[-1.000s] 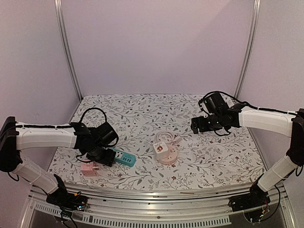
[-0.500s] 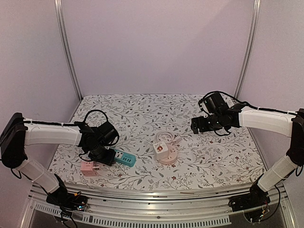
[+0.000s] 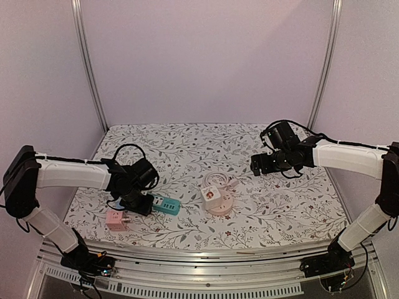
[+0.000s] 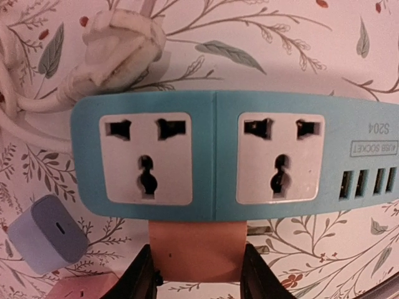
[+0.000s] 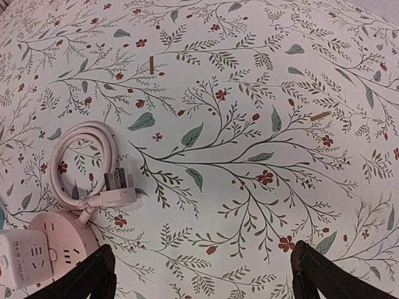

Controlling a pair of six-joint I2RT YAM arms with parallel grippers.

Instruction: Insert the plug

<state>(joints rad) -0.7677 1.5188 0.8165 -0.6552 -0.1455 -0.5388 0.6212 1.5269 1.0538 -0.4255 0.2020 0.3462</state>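
Surface [image 3: 280,205]: floral cloth, teal power strip [image 4: 215,156] laid flat.
Left fingers [image 4: 140,280]: clenched on peach block [image 4: 198,249] touching the strip's edge.
Right fingers [image 5: 87,280]: spread, nothing held.
Progress: both sockets [image 4: 146,159] empty; insertion judged outstanding.

The left gripper [image 3: 133,204] is down at the left end of the blue power strip [image 3: 164,205], just beside a pink cube [image 3: 116,219].

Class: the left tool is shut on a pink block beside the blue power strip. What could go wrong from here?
1. The pink block in the left tool sits at the power strip's near edge, between its two sockets and lined up with neither; pushing on may just shove the strip.
2. The right tool hangs open, well away, so nothing steadies the strip.
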